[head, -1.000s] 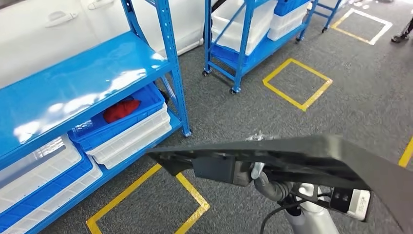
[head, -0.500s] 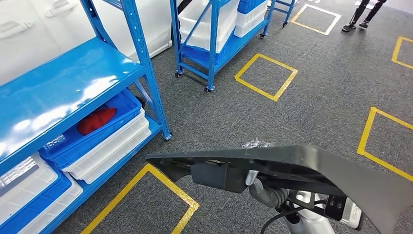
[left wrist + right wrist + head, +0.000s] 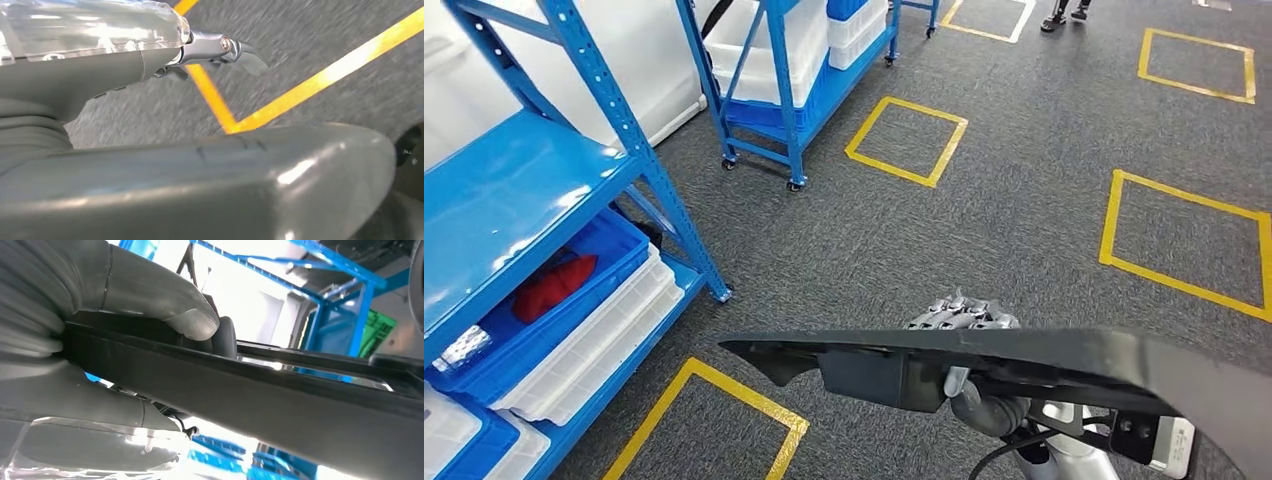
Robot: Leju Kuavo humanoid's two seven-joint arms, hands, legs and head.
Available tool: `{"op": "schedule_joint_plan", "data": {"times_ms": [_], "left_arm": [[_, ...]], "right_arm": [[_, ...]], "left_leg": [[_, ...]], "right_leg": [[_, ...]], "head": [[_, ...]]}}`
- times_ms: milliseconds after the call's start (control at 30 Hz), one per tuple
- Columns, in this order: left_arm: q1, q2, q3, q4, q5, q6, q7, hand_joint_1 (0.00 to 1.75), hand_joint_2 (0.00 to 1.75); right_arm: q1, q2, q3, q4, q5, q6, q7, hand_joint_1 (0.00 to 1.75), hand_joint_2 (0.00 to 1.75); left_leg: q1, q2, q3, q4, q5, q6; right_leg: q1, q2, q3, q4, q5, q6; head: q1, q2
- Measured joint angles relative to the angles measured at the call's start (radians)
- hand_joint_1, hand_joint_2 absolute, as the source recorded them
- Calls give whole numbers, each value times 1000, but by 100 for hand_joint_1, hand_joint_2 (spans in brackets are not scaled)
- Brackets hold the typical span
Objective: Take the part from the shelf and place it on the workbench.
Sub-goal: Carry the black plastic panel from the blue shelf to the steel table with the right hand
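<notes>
A long, flat black part (image 3: pixel 1044 355) spans the bottom of the head view, held level above the carpet. My right hand (image 3: pixel 964 315) grips it near its middle, with fingers curled over the top edge and the thumb underneath. In the right wrist view the thick grey thumb (image 3: pixel 150 295) presses on the black part (image 3: pixel 300 400). My left hand (image 3: pixel 150 60) hangs over the grey floor with its fingers stretched out and nothing in them.
A blue shelf (image 3: pixel 514 200) stands at the left, with a blue bin (image 3: pixel 614 250) holding something red and white trays below. A wheeled blue rack (image 3: pixel 784 70) is behind it. Yellow tape squares (image 3: pixel 907 140) mark the carpet. A person's feet (image 3: pixel 1064 15) show at the top.
The whole picture has shifted: the camera has turned, so the shelf slides left and more open carpet appears at the right. The part stays in my right hand.
</notes>
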State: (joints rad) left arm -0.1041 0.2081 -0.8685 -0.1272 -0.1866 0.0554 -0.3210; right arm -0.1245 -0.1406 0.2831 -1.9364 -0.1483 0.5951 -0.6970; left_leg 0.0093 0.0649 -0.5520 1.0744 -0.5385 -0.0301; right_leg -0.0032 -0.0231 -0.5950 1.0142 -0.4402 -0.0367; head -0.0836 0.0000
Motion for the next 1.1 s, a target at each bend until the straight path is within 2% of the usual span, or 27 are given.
{"op": "schedule_joint_plan", "data": {"times_ms": [33, 67, 100, 133, 167, 200, 267, 300, 333, 367, 400, 433, 467, 533, 567, 600, 633, 667, 700, 767, 800, 833, 867, 933, 1000, 1067, 1100], "left_arm": [[1, 0, 0, 0, 0, 1, 2, 0, 0], [4, -1, 0, 0, 0, 2, 3, 0, 0], [7, -1, 0, 0, 0, 2, 4, 0, 0], [10, -1, 1, 0, -1, 2, 3, 0, 0], [11, -1, 1, 0, -1, 2, 1, 0, 0], [11, -2, 2, 0, -1, 1, -3, 0, 0], [10, -1, 3, 0, 0, -2, -12, 0, 0], [10, -1, 4, 0, 0, -4, -16, 0, 0], [10, 0, 4, 0, 0, -6, -21, 0, 0], [9, 0, 4, 0, -1, -8, -24, 0, 0], [8, 0, 4, 0, -1, -9, -28, 0, 0], [5, 0, 5, 0, -1, -10, -30, 0, 0], [3, 0, 7, 0, -1, -10, -32, 0, 0], [3, 0, 13, 0, 0, -9, -34, 0, 0], [4, 0, 17, 0, 0, -8, -34, 0, 0], [6, 0, 19, 0, 0, -7, -34, 0, 0], [6, 0, 21, 0, 0, -8, -34, 0, 0], [6, 0, 22, 0, 0, -9, -34, 0, 0], [6, 0, 22, 0, 0, -10, -34, 0, 0], [4, 0, 22, 0, 0, -13, -34, 0, 0], [4, 0, 22, 0, 0, -14, -34, 0, 0], [4, 0, 22, 0, 0, -13, -33, 0, 0], [3, 0, 22, 0, 0, -10, -31, 0, 0], [1, 0, 22, 0, 0, -3, -24, 0, 0], [-1, 1, 22, 0, 0, 3, -19, 0, 0], [1, 2, 22, 0, 0, 5, -15, 0, 0], [4, 2, 22, 0, 0, 5, -13, 0, 0]], "right_arm": [[-4, 1, 4, -1, 0, 1, 0, 175, 175], [-7, 1, 8, -1, -1, 2, 0, 175, 175], [-9, 2, 14, -1, -3, 4, 0, 175, 175], [-11, 2, 18, -1, -6, 6, 0, 175, 175], [-13, 2, 22, -1, -11, 9, 0, 175, 175], [-17, 2, 25, -2, -18, 11, 0, 175, 175], [-28, 2, 28, -5, -35, 15, 2, 175, 175], [-33, 2, 28, -6, -42, 15, 4, 175, 175], [-37, 2, 29, -9, -47, 16, 8, 175, 175], [-40, 2, 30, -11, -50, 16, 14, 175, 175], [-42, 2, 30, -14, -52, 16, 19, 175, 175], [-44, 2, 31, -17, -54, 16, 24, 175, 175], [-49, 2, 33, -20, -58, 17, 28, 175, 175], [-65, 3, 38, -22, -70, 18, 36, 175, 175], [-74, 4, 40, -22, -77, 18, 40, 175, 175], [-80, 6, 42, -22, -83, 17, 45, 175, 175], [-83, 6, 44, -21, -88, 16, 49, 175, 175], [-86, 6, 45, -21, -93, 15, 53, 175, 175], [-88, 6, 46, -20, -97, 14, 56, 175, 175], [-93, 6, 46, -20, -101, 11, 56, 175, 175], [-95, 6, 46, -19, -100, 10, 53, 175, 175], [-96, 5, 46, -19, -97, 7, 51, 175, 175], [-97, 4, 46, -19, -93, 4, 48, 175, 175], [-98, 2, 46, -18, -85, 0, 42, 175, 175], [-101, 0, 46, -15, -83, -2, 38, 175, 175], [-105, -1, 46, -11, -83, -3, 36, 175, 175], [-105, -1, 47, -8, -84, -3, 36, 175, 175]], "left_leg": [[1, -28, -28, 63, -34, -2], [1, -43, -61, 134, -65, -3], [1, -51, -89, 192, -83, -4], [1, -54, -104, 218, -82, -3], [1, -56, -102, 205, -60, -1], [1, -62, -83, 154, -23, 2], [3, -105, -28, 18, 46, 10], [3, -128, -10, -29, 63, 13], [3, -143, -1, -54, 68, 16], [1, -145, 2, -60, 66, 19], [1, -134, 3, -64, 69, 24], [2, -123, 6, -69, 74, 30], [2, -111, 8, -75, 78, 37], [1, -86, 10, -82, 82, 46], [-1, -72, 10, -82, 81, 48], [-3, -59, 9, -81, 81, 49], [-4, -45, 9, -81, 80, 50], [-4, -32, 8, -80, 79, 49], [-4, -20, 9, -80, 77, 48], [-7, -1, 12, -78, 73, 43], [-9, 8, 14, -77, 70, 39], [-12, 16, 15, -76, 68, 35], [-13, 25, 16, -76, 67, 30], [-13, 39, 20, -76, 62, 19], [-9, 10, 6, -36, 31, 9], [-5, -38, -48, 84, -31, 3], [-5, -49, -82, 152, -58, 1]], "right_leg": [[0, 12, -1, 0, 1, -3], [1, 25, -1, 0, 1, -5], [2, 39, -2, 1, 2, -6], [2, 53, -2, 2, 2, -6], [3, 67, -1, 4, 2, -6], [3, 81, -1, 7, 1, -5], [3, 105, -3, 12, 0, 0], [2, 116, -5, 14, 1, 5], [0, 127, -9, 16, 2, 11], [-2, 138, -13, 15, 5, 19], [-4, 147, -16, 13, 9, 26], [-5, 140, -19, 15, 8, 32], [-3, 118, -27, 29, -2, 37], [-2, 57, -66, 112, -53, 42], [-3, 39, -97, 177, -86, 45], [-5, 32, -125, 237, -110, 48], [-7, 29, -141, 273, -119, 50], [-9, 27, -139, 274, -109, 51], [-9, 21, -116, 236, -84, 51], [-4, -22, -40, 99, -31, 43], [1, -41, -12, 46, -17, 37], [5, -53, 2, 16, -13, 32], [9, -52, 2, 10, -16, 26], [7, -28, 0, 4, -10, 16], [1, -6, 3, -5, -3, 5], [0, 16, 4, -9, 0, -2], [1, 28, 3, -8, 1, -4]], "head": [[0, 0], [0, 0], [0, 0], [0, 0], [0, 0], [0, 0], [0, 0], [0, 0], [0, 0], [0, 0], [0, 0], [0, 0], [0, 0], [0, 0], [0, 0], [0, 0], [0, 0], [0, 0], [0, 0], [0, 0], [0, 0], [0, 0], [0, 0], [0, 0], [0, 0], [0, 0], [0, 0]]}}
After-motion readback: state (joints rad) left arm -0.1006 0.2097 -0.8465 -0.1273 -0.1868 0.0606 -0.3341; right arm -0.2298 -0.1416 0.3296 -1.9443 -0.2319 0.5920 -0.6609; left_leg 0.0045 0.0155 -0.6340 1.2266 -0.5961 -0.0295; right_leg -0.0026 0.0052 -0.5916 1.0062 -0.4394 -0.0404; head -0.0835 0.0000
